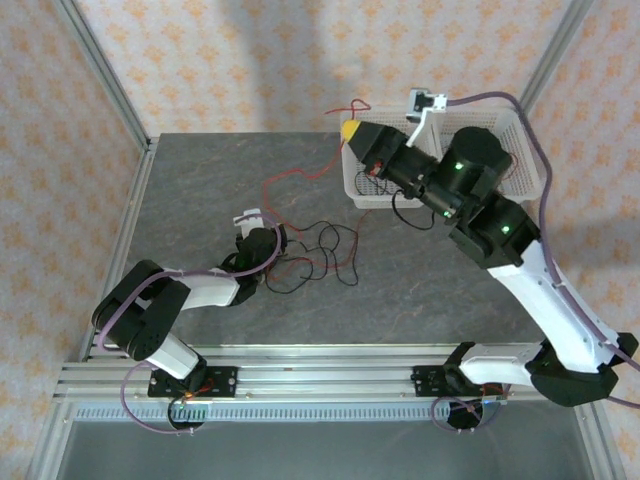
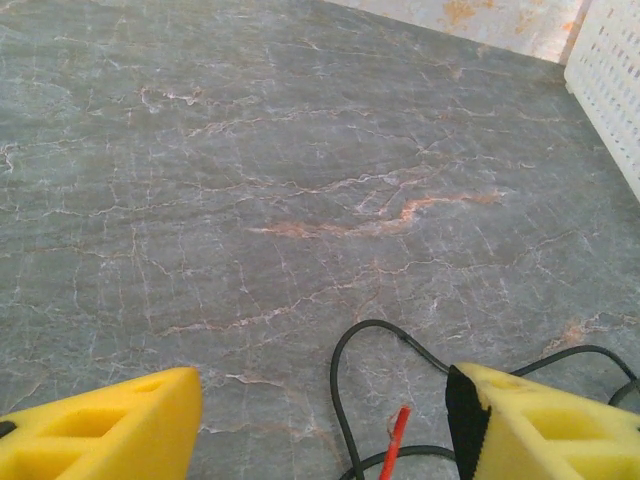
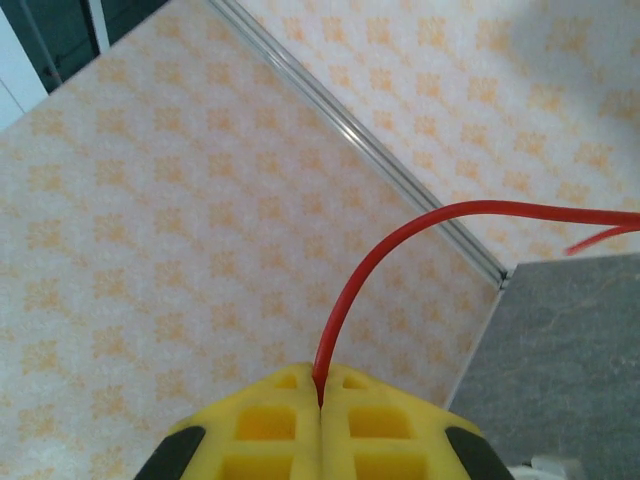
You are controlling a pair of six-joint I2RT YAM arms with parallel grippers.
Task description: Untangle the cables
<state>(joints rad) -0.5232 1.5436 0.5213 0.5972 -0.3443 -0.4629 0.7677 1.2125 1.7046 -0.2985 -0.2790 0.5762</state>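
From above: clump of red and black cables (image 1: pixel 318 258) on the desk (image 1: pixel 200 190), just beside left jaws; one red wire (image 1: pixel 300 173) stretched up to right jaws by white basket (image 1: pixel 352 182). Left wrist: jaws spread, black loop (image 2: pixel 372 323) between. Right wrist: jaws pressed together, pinching red wire.

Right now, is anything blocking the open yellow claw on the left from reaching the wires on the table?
Nothing visible does. The left gripper hangs open right at the cables; a black loop and a red end lie on the table between its fingers. The white basket stands off to the side.
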